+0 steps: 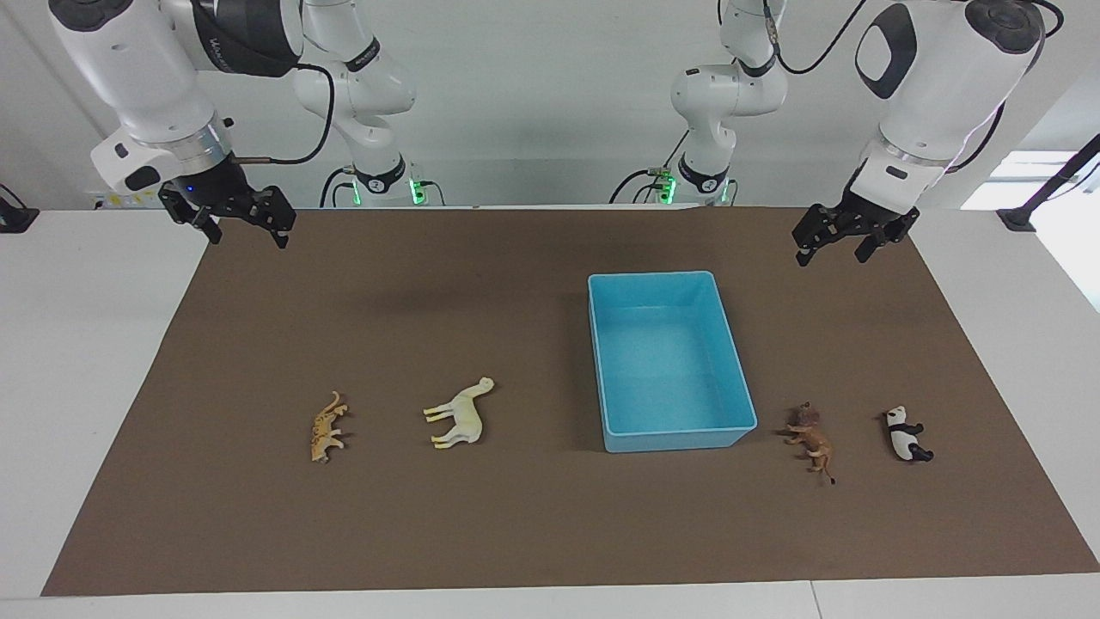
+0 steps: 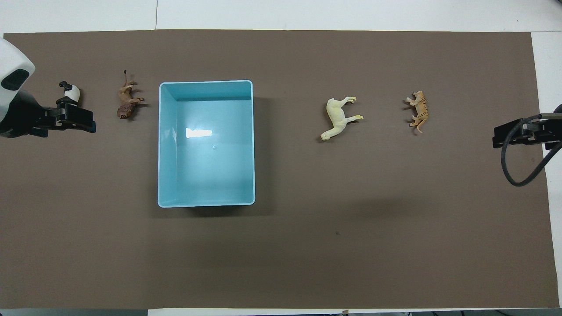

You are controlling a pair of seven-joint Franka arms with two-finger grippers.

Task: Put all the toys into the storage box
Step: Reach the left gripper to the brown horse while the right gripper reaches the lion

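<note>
Lying on mat: four toys, one each: cat, horse, lion, panda.
Box: one, empty, placed between horse and lion.
Grippers: two, raised, jaws parted: left, right.

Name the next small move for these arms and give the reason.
Probably bring the left gripper down over the panda. All four toys lie on the brown mat, none in the storage box, and the panda lies at the left arm's end. Both grippers hang raised and hold nothing; the right gripper can wait.
</note>
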